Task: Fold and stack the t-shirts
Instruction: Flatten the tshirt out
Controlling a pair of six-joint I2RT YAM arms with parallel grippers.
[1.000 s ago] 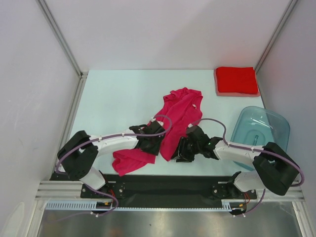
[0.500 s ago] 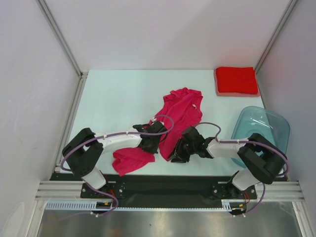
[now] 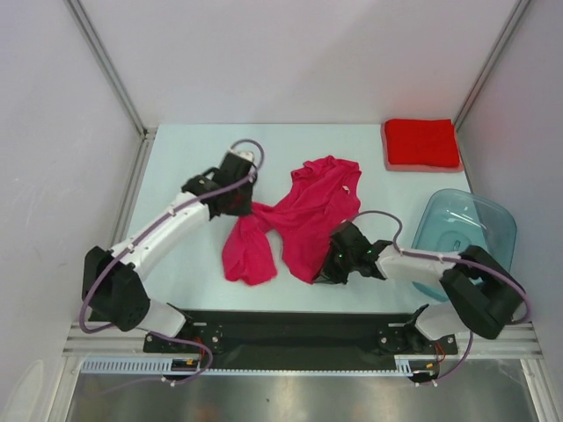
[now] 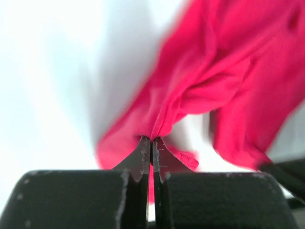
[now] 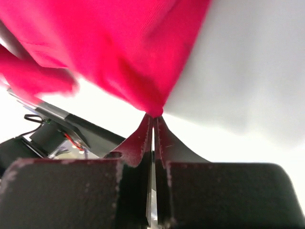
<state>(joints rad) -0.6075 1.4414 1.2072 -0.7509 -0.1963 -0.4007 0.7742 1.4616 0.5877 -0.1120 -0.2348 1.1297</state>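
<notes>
My left gripper (image 4: 151,140) and right gripper (image 5: 153,117) just clenched on the pink shirt (image 3: 303,220) left of the tub (image 3: 464,230); the left pulled 1 end away, starting the spread.

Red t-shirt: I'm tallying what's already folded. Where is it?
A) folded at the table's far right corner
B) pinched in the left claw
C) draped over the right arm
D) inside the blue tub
A: the red t-shirt lies folded flat at the far right corner of the table, apart from the tub, while the left claw and right claw are shut on the magenta t-shirt.
</notes>
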